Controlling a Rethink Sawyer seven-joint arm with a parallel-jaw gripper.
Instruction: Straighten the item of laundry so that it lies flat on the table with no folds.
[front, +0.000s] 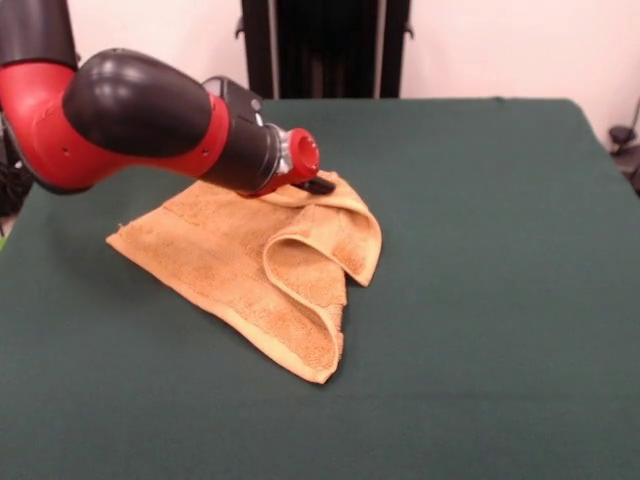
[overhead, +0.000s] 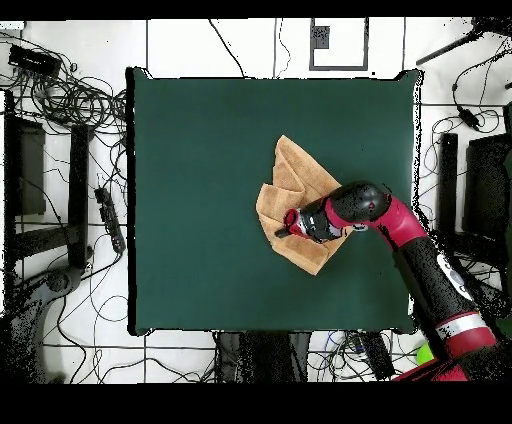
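orange-tan terry cloth, the small hand towel, lies on the large dark green felt-covered table in the front view, left of the table's middle and about halfway between its far and near edges. by my reading the job is only partly done: the left part of the towel lies fairly flat, running out to a corner at the left, but the right part is doubled over into a raised loop with an open tunnel-like fold, and another fold curls along its far right edge. that fold has yet to be opened and laid down. the long axis seems to run from the left corner down toward the near corner, slantwise to the table edges. the red and black arm's gripper sits at the towel's far edge, low over the cloth; i cannot tell whether it is closed on the fabric or not.

seen from overhead, the towel lies right of the table's centre, an uneven shape rather than a clean rectangle, which fits a cloth folded upon itself. its length points from the upper tip down toward the lower right, diagonal to the table. the gripper is over the towel's lower part, with the arm covering some cloth; its state is hidden here too.
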